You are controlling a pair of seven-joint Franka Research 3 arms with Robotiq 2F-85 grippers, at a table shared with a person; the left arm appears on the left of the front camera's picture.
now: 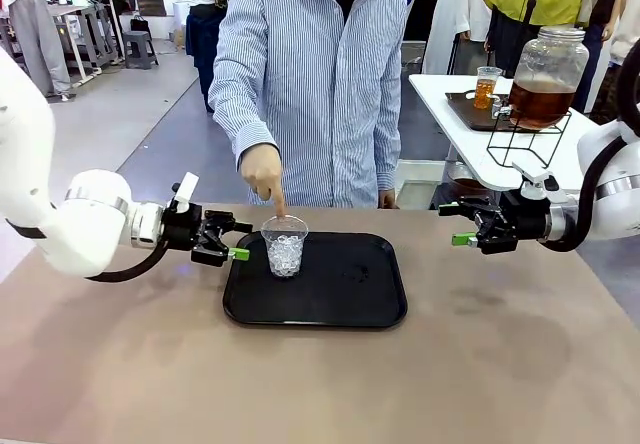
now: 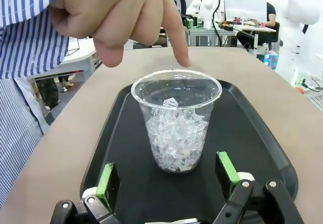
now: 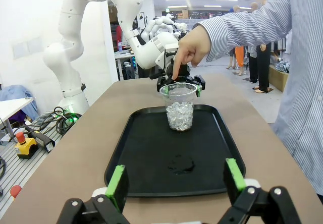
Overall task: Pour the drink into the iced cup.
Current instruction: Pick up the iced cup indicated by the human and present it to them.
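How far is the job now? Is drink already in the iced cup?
Done: the iced cup stands on the black tray with only ice inside. In hand: the person's hand points at it, and the left gripper is open beside it, not gripping. The right gripper is open and empty. Left: all the pouring; the drink sits in the jar on the side table.

Bright even overhead light; soft shadows; wrist-view edges distorted.
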